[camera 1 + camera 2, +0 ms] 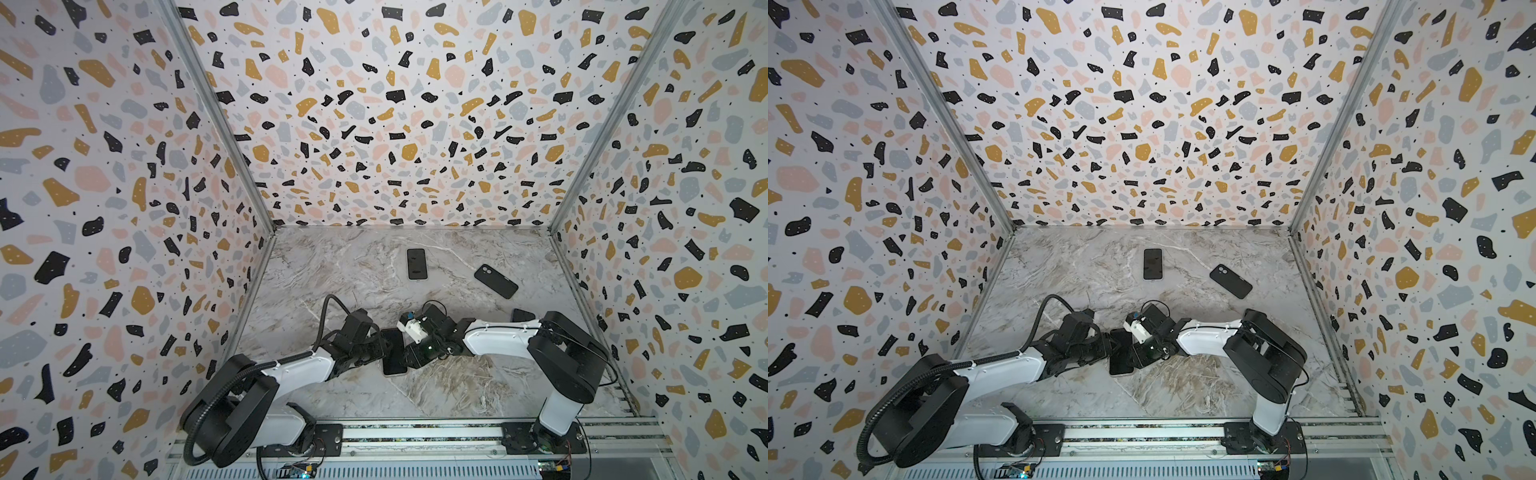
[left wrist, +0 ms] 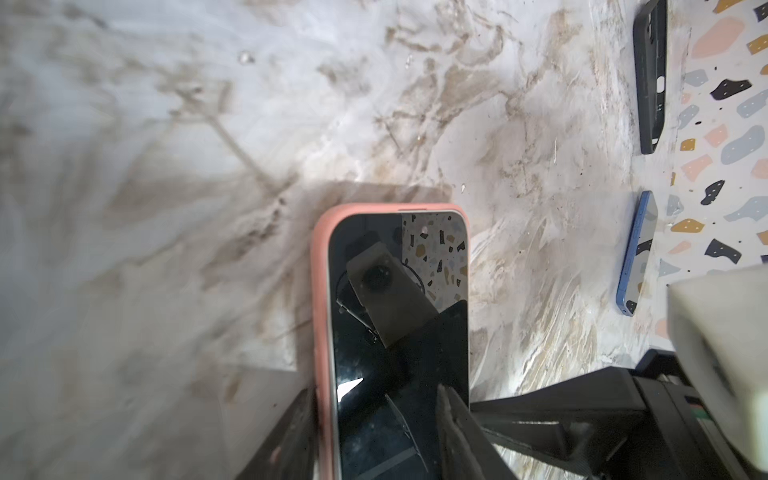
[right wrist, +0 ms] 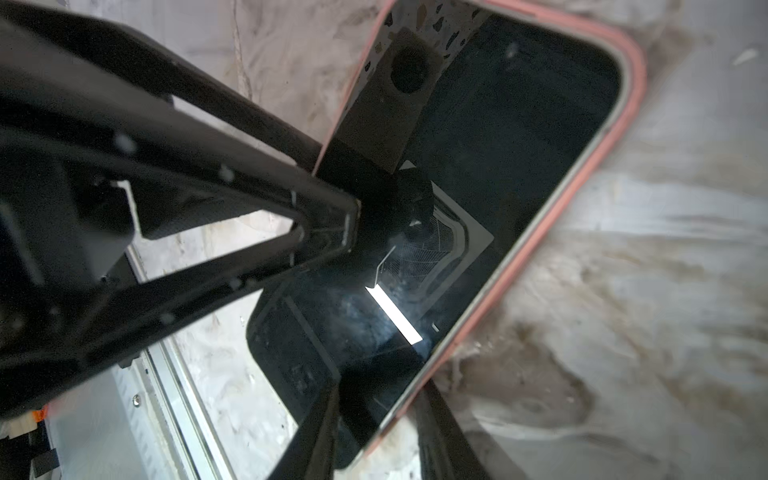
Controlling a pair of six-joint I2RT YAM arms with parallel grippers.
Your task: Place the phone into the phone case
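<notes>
The phone [image 1: 394, 353] [image 1: 1121, 355] lies screen up on the marble table between both grippers. A pink phone case [image 2: 320, 291] [image 3: 636, 75] wraps its end and one long side. Along the other long side only the phone's pale edge shows. My left gripper [image 2: 374, 390] [image 1: 380, 345] straddles the pink long edge, one finger just outside the rim and the other over the dark screen. My right gripper [image 3: 380, 388] [image 1: 409, 357] straddles a long edge near a corner, one finger over the dark screen [image 3: 519, 145] and the other outside the rim, with a gap between them.
A second phone [image 1: 417, 264] [image 1: 1152, 264] lies screen up toward the back. A black case [image 1: 496, 281] [image 1: 1230, 281] [image 2: 650, 79] lies at the right. A dark object [image 1: 523, 314] is half hidden behind the right arm. Patterned walls enclose the table.
</notes>
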